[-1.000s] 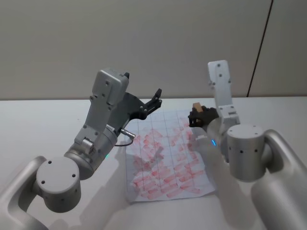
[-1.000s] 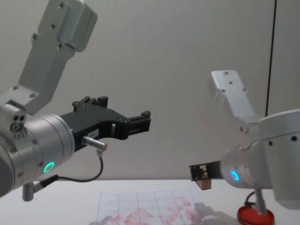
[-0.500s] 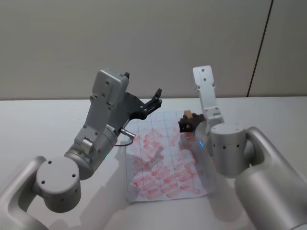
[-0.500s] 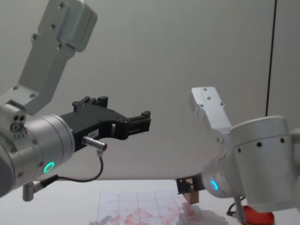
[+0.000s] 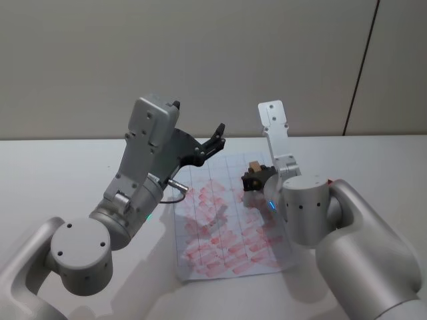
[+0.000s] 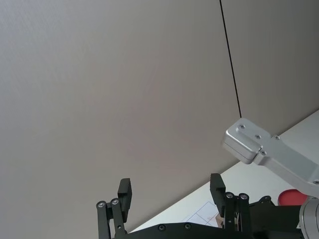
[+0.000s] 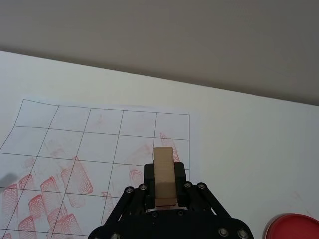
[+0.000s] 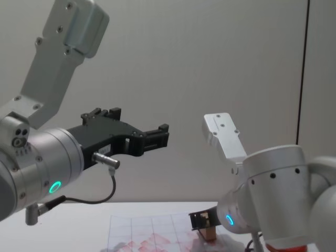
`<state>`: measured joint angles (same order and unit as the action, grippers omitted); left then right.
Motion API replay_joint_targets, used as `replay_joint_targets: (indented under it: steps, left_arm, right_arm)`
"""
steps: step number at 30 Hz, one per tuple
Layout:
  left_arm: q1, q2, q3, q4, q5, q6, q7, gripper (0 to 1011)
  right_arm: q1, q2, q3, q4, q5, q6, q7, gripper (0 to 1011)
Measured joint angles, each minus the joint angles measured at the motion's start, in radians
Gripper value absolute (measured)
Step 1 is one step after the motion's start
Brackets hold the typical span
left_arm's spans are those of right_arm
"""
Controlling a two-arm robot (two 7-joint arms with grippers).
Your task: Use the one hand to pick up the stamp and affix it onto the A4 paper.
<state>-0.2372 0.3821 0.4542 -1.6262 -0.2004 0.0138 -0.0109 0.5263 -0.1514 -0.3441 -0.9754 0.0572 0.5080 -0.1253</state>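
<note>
The stamp, a small tan wooden block, is upright between the black fingers of my right gripper, which is shut on it. In the head view the right gripper holds the stamp over the far right part of the A4 paper. The paper has a drawn grid and many red stamp marks. From the chest view the stamp sits low, close to the paper; I cannot tell whether they touch. My left gripper hangs open and raised above the paper's left side.
A round red ink pad lies on the white table to the right of the paper. The left arm's open gripper points toward the back wall. The table to the far left of the paper is bare.
My right arm has swung left and lowered, carrying the stamp from beside the paper's right edge to low over its far right cells. The left arm has not moved.
</note>
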Motion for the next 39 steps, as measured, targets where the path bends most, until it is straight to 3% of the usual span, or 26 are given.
replay_joint_targets:
  steps: [13,39]
  left_arm:
    - [0.0,0.0,0.0,0.0,0.0,0.0,0.0,1001]
    - [0.0,0.0,0.0,0.0,0.0,0.0,0.0,1001]
  right_arm:
    - [0.019,-0.011,0.007,0.047,0.003,-0.009,0.003,217]
    - [0.017,-0.019,0.029,0.058,0.046,-0.009,-0.002,217]
